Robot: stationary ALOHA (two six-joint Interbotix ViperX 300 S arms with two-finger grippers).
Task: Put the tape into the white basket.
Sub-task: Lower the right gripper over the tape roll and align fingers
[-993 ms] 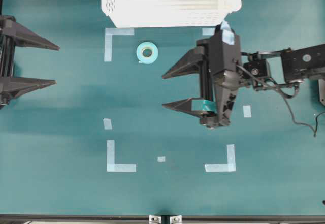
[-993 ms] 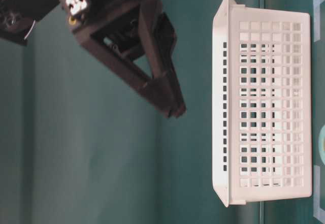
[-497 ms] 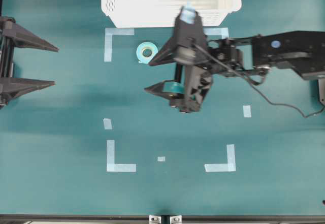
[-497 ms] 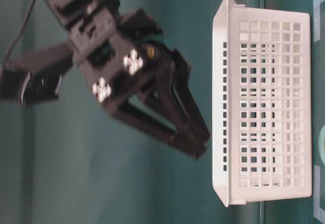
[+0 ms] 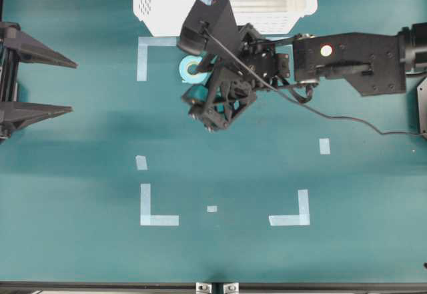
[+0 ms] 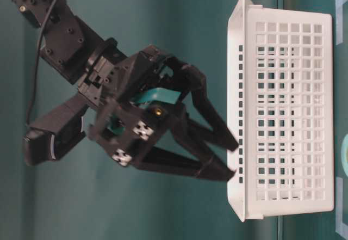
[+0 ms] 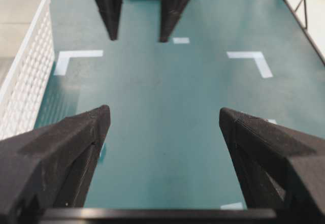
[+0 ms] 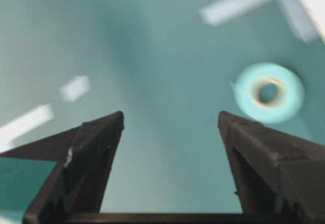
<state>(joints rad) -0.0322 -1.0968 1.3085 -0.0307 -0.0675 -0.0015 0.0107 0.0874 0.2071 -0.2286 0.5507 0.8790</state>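
Nearest the front edge of the dark green table [image 5: 220,254] lie flat pale-blue tape marks stuck to the surface: two L-shaped corner marks [image 5: 157,209] at the near side, with one small square patch between them and two more small patches a little farther back. Beyond these, two more corner marks sit just before the basket, one of them largely covered by the arm, making four corners in the overhead view.

One black left gripper [image 5: 70,86] rests at the left edge of the overhead view, its two pointed fingers spread wide apart with nothing between them. It is well apart from the tape.

One black right gripper [image 5: 193,87] reaches across the middle, tilted downward above the table. In the right wrist view its two fingers [image 8: 86,153] stand apart and hold nothing.

One small round roll of light teal tape [image 5: 193,69] with a pale inner ring lies flat on the green surface, partly hidden under the right gripper in the overhead view. In the right wrist view the roll [image 8: 269,93] is blurred and lies ahead of the fingertips and off to the right, not between them.

Farthest back stands one large rectangular white plastic basket [image 5: 160,14] with perforated walls and a ridged bottom. The tape is just in front of it, outside.
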